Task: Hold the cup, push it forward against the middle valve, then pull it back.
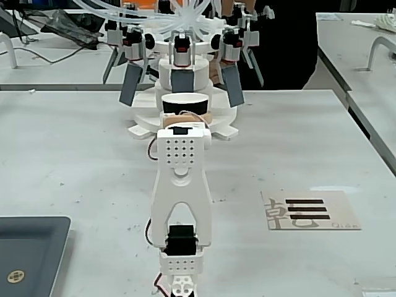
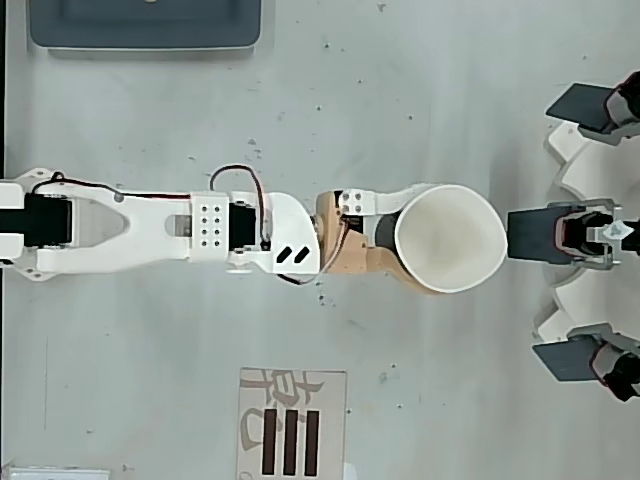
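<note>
Cup (image 2: 450,238) upright, clamped in gripper (image 2: 385,243), jaws closed on its sides, just short of middle valve (image 2: 532,235) in overhead view, near table's (image 1: 297,142) far edge; slanted grey plates (image 1: 233,86) flanking; printed card (image 1: 309,210) towards right edge

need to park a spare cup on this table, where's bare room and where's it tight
In the fixed view, bare tabletop lies left of the arm, between the dark tray and the dispenser base, and right of the arm above the printed card. It is crowded ahead: the gripper holds the cup close to the middle valve.
</note>
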You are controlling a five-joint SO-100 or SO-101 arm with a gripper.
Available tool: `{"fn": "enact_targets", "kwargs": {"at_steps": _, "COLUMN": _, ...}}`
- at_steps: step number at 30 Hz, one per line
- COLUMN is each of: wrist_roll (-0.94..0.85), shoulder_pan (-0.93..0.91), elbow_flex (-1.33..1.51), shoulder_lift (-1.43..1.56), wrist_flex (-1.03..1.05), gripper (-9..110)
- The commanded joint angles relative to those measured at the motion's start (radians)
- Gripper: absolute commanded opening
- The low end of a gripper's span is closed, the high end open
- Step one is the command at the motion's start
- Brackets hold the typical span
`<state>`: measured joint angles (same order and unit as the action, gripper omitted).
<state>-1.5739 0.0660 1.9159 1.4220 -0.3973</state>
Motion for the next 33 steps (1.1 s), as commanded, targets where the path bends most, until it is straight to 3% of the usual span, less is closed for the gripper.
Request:
{"fn": "enact_targets", "kwargs": {"at_steps": 1, "wrist_roll": -0.008, "shoulder_pan": 0.003, "elbow_flex": -0.009, "shoulder_lift": 0.048, "wrist_flex": -0.032, "gripper": 5}}
{"fn": "enact_targets", "kwargs": {"at_steps": 21, "wrist_roll": -0.008, "shoulder_pan": 0.017, "elbow_flex": -0.255, "shoulder_lift": -0.12, "wrist_flex": 0.038, "gripper": 5}}
{"fn": "enact_targets", "kwargs": {"at_steps": 33, "wrist_roll": -0.006, "shoulder_pan": 0.046, "elbow_flex": -0.937, "shoulder_lift": -0.583, "wrist_flex": 0.272, "gripper": 5}}
